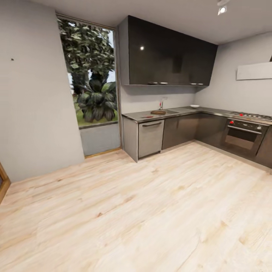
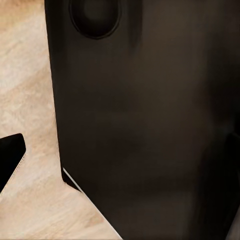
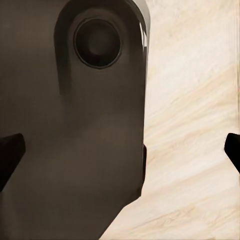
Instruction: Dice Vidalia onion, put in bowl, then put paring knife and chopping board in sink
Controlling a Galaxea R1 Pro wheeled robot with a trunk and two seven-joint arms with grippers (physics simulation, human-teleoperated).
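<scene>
Pale wood floor (image 1: 151,211) stretches toward a far dark tabletop (image 1: 211,110), where the chopping board (image 1: 158,112) lies beside the sink, with a white bowl (image 1: 194,106) beyond. Both wrist views show dark fingertips (image 3: 10,155) spread wide: jaws open, holding nothing.

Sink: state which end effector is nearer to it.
Cannot tell. The sink lies far across the wooden floor; left end effector and right end effector both hang beside the robot's dark body.

Dark glossy body panel (image 3: 75,150), round recessed socket (image 3: 97,42)
</scene>
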